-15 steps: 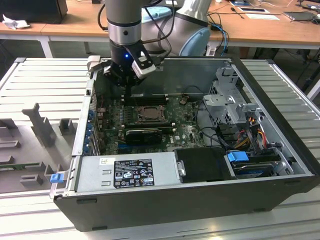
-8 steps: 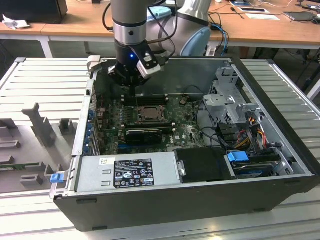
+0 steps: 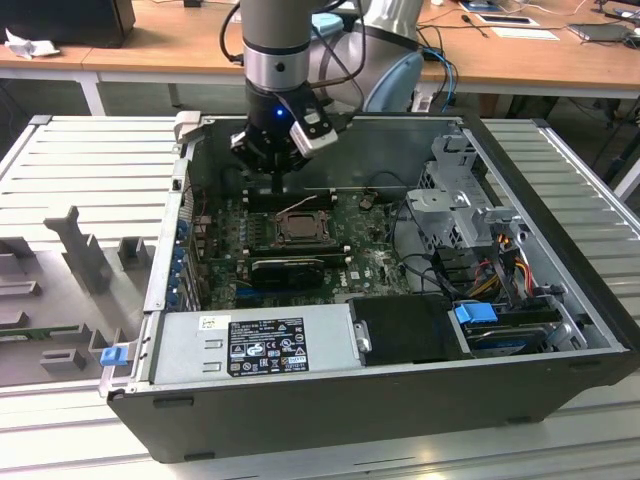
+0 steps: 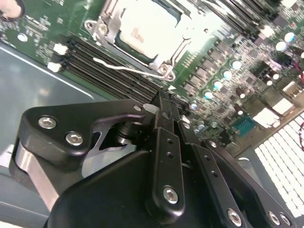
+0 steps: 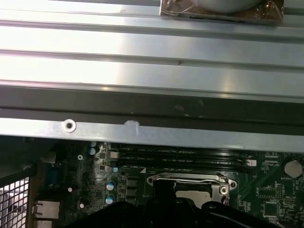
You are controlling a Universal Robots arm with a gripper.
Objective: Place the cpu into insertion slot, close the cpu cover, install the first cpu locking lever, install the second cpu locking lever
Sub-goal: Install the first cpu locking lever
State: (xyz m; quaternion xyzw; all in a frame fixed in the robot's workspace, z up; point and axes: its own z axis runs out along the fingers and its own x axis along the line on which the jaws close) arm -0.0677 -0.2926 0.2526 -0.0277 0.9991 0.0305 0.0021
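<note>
Exterior view: your gripper [image 3: 278, 182] hangs inside the open case [image 3: 350, 410], just behind the socket [image 3: 298, 229].

Second wrist view: chip [image 4: 145, 28] seated in the socket, cover [image 4: 105, 21] flat around it. Those two steps look done. A wire lever [image 4: 126, 69] runs along the near side; you can't tell if it is latched. Fingertips [image 4: 161, 107] pressed together, nothing between them, close to the lever's hinge end.

First wrist view: the gripper's dark body covers the lower part of the socket, but the upper part of its frame shows above.
</note>
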